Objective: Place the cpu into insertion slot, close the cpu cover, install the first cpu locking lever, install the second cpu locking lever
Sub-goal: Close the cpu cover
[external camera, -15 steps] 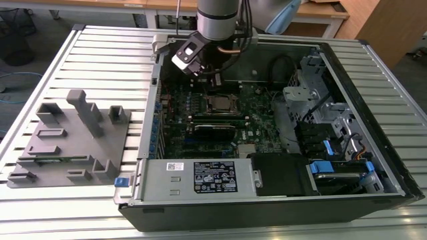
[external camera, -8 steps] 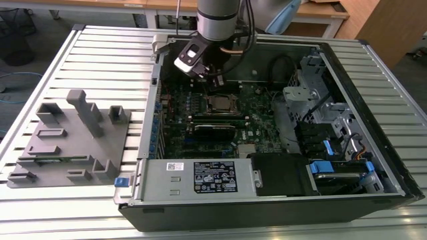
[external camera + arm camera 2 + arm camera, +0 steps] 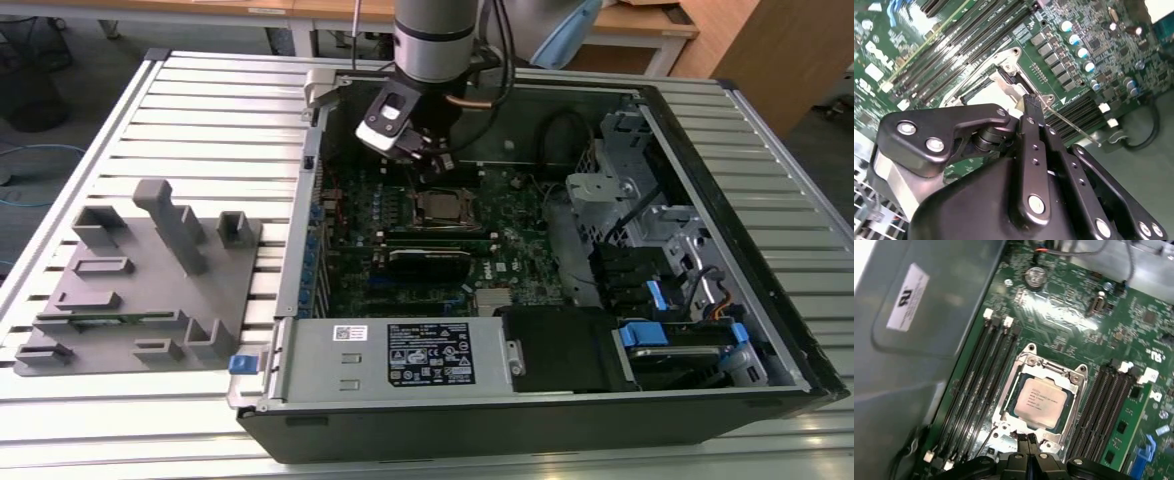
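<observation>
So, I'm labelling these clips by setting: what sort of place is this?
Probably a robotics lab or workshop: an open computer case lies on a slatted metal table, a grey parts fixture beside it, desks behind.

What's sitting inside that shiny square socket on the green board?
The cpu, pale silvery top up, lies inside the insertion slot, framed by the cpu cover. Whatever is beneath the cpu is covered.

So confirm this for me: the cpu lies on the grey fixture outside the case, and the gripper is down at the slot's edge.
Wrong on the cpu: the first wrist view shows it seated in the insertion slot on the green board, not on the grey fixture. The gripper is indeed down at the slot's edge.
</observation>
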Robot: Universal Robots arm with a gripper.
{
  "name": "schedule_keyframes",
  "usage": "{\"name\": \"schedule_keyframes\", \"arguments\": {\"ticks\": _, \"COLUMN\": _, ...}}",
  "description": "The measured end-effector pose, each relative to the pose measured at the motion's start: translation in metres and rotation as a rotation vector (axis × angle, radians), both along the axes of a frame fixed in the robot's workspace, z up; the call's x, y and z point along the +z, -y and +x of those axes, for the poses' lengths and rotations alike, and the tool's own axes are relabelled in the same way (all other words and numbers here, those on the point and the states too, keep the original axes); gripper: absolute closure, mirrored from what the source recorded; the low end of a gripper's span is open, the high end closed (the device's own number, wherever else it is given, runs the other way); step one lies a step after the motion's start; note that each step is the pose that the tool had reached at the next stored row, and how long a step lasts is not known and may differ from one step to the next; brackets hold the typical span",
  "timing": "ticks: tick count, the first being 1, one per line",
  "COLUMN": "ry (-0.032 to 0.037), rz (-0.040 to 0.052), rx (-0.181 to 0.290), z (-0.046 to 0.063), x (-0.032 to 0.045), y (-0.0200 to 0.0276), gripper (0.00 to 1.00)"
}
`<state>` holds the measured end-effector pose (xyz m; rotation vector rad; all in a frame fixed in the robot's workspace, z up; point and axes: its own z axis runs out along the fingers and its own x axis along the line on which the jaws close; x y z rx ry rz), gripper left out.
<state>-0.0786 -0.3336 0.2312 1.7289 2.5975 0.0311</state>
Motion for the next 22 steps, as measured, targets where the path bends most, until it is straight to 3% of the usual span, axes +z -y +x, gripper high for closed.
{"name": "schedule_keyframes", "arguments": {"ticks": 22, "ry": 0.0000, "rz": 0.0000, "rx": 0.399, "z": 0.0000, "x": -0.0027, "y": 0.0000, "gripper": 0.89}}
